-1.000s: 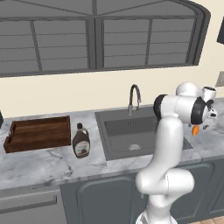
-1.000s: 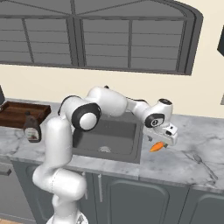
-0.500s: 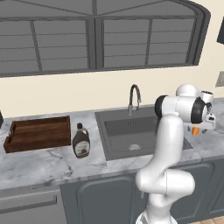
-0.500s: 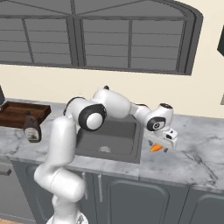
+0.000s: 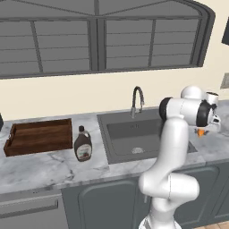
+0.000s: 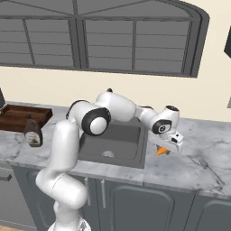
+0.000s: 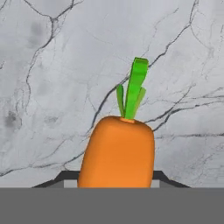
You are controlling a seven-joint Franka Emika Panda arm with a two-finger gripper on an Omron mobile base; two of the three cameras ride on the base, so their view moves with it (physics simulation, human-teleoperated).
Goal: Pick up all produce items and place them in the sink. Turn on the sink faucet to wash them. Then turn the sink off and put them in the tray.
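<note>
1. Carrot, small and orange with a green stalk, lies on the marble counter to the right of the sink; in the hand view it sits right between the two dark finger tips, stalk pointing away from the camera.
2. From the right base view the carrot shows as an orange tip just under the gripper, close to the sink's right rim; the left base view shows a sliver of orange beneath the white wrist.
3. The gripper is lowered over the carrot with a finger on either side of it. Whether the fingers press on the carrot or stand just clear of it, I cannot tell.
4. The sink is a dark-grey basin with a round drain, set in the middle of the counter; its basin holds nothing that I can see.
5. The sink faucet, a slim arched tap, stands at the far edge of the sink.
6. The tray, dark-brown wood with raised sides, rests on the counter well to the left of the sink.
7. A brown syrup bottle with a dark cap stands upright between the tray and the sink, just beside the tray's right end.
8. The white arm reaches from the base across the sink's near right corner to the carrot.
</note>
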